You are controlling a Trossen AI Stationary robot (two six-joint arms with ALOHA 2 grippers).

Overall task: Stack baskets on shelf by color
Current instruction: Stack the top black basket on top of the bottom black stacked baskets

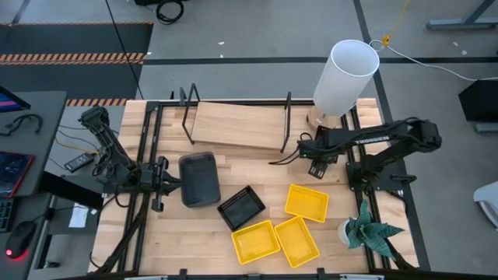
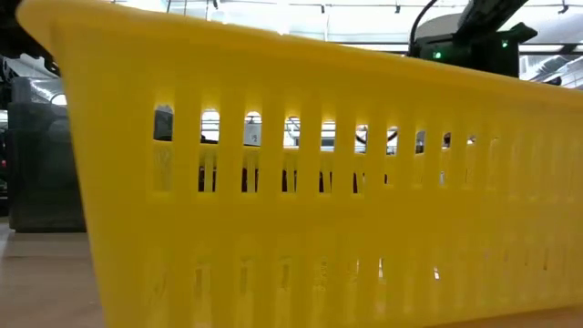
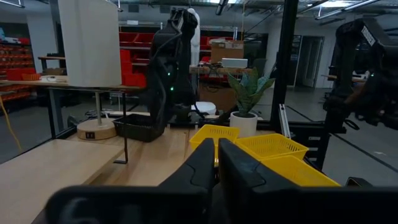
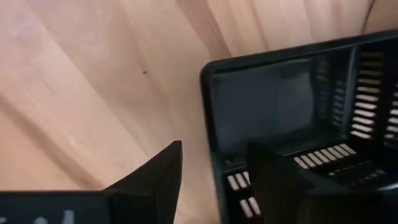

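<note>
left gripper (image 1: 173, 184) pinched closed, arm low; right gripper (image 1: 317, 162) half open, arm reaching inward.

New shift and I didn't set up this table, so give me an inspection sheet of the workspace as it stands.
Surface: slatted wooden table, dry, no spills.
Job's things: shelf bare at the back; grey basket, black basket and three yellow baskets on the table; second black basket by the shelf's right end.
Clutter: white lamp, potted plant.
Grippers: left gripper shut above the grey basket's left rim; right gripper open over the second black basket's wall.
Cables: cord on the floor behind.
Surroundings: desk to the left; no people seen.
</note>
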